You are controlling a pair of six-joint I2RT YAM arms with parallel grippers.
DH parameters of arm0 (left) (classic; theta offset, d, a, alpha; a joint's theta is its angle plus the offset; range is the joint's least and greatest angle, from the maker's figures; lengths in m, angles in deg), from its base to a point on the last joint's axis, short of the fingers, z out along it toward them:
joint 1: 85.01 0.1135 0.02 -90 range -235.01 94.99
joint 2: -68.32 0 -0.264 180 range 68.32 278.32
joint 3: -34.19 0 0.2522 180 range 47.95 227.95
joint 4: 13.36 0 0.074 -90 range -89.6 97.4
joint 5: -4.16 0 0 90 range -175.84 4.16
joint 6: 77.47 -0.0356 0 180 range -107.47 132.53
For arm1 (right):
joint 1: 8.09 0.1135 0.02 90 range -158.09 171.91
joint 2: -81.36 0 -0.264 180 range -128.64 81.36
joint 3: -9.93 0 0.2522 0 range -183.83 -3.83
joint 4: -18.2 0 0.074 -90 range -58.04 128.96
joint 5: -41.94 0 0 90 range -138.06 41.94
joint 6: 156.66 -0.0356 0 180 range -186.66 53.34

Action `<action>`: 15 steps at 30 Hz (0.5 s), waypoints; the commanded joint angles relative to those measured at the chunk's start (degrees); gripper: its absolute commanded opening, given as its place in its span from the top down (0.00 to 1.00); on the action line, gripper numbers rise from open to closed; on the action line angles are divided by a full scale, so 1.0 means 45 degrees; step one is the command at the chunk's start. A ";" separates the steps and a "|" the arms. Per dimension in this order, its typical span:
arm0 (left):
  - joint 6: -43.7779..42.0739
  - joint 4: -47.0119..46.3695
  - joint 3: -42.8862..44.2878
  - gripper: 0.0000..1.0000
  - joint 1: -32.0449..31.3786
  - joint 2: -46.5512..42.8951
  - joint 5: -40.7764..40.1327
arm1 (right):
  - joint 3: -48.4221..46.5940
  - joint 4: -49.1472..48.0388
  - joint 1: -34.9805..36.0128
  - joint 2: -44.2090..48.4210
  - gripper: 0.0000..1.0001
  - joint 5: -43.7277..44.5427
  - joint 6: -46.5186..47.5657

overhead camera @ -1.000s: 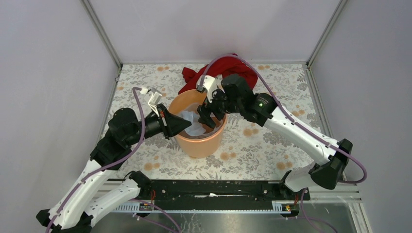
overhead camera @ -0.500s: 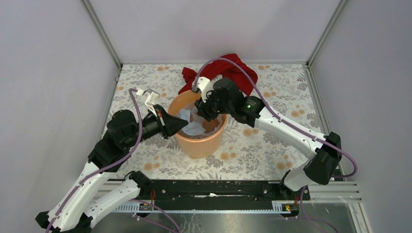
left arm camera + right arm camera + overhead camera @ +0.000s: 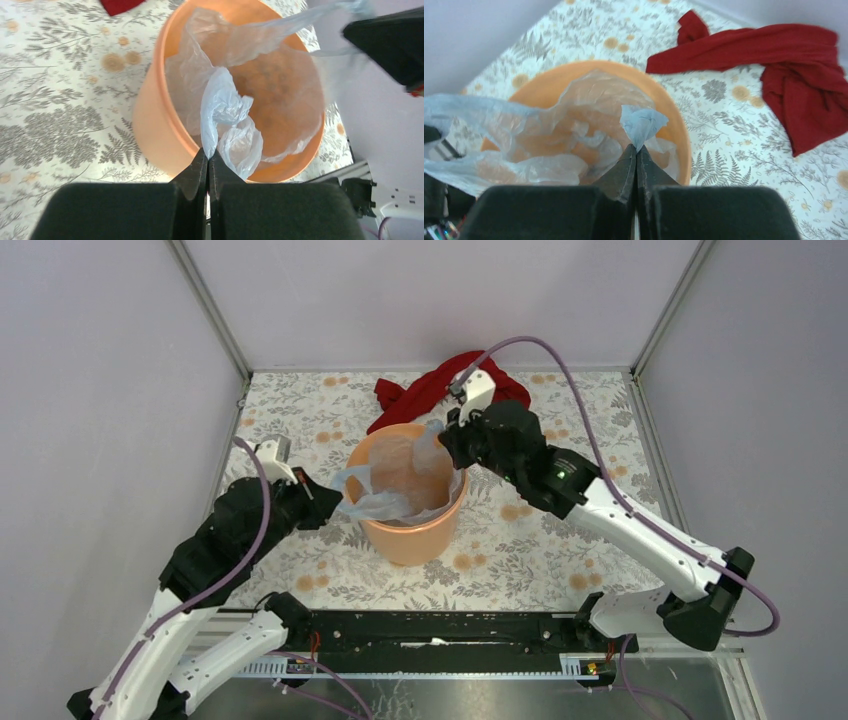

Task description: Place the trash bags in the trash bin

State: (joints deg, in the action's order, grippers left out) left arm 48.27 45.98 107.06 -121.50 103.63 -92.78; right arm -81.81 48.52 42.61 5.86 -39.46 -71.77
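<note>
Left gripper (image 3: 207, 156) is clenched on one edge of the trash bag (image 3: 378, 502), right gripper (image 3: 636, 150) pinches the opposite edge. Bag is stretched over the mouth of the trash bin (image 3: 408, 540) at centre of top view, partly sagging inside. Floral-print table cover (image 3: 560, 540). Red cloth (image 3: 425, 395) on it at upper centre, behind bin. Plain pale walls (image 3: 450, 300), metal corner posts (image 3: 207, 310).

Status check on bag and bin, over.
Left gripper shut on bag, right gripper shut on its far edge. Bag spread over bin mouth, partly inside. Red cloth behind bin, not obstructing.
</note>
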 commanded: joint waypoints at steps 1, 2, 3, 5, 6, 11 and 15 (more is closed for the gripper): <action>0.1052 0.1705 0.1412 1.00 -0.0036 -0.0175 -0.2027 | -0.0923 0.0368 0.0097 0.0641 1.00 0.2254 -0.1071; 0.1594 0.2312 0.1607 1.00 -0.0036 -0.0140 -0.2390 | -0.0923 0.0501 0.0101 0.0728 1.00 0.2547 -0.1078; 0.2057 0.2837 0.1678 1.00 -0.0036 -0.0157 -0.2577 | -0.0870 0.0623 0.0099 0.0842 1.00 0.2855 -0.1083; 0.2466 0.3086 0.1533 1.00 -0.0036 -0.0358 -0.2272 | -0.0748 0.0841 0.0100 0.1157 0.99 0.3364 -0.1160; 0.2552 0.3126 0.1415 1.00 -0.0026 -0.0480 -0.2108 | -0.0681 0.0863 0.0096 0.1337 0.99 0.3509 -0.1211; 0.2982 0.3494 0.1194 1.00 -0.0035 -0.0865 -0.1997 | -0.0511 0.1349 0.0090 0.2129 0.98 0.4126 -0.1385; 0.3170 0.3977 0.1438 1.00 -0.0035 -0.0930 -0.2219 | 0.0174 0.1766 0.0100 0.2920 0.97 0.4623 -0.1562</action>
State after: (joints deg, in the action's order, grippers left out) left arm 60.36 61.63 112.39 -121.50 99.96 -100.93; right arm -83.25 54.51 42.61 14.86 -23.72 -77.12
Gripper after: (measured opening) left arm 0.006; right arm 0.026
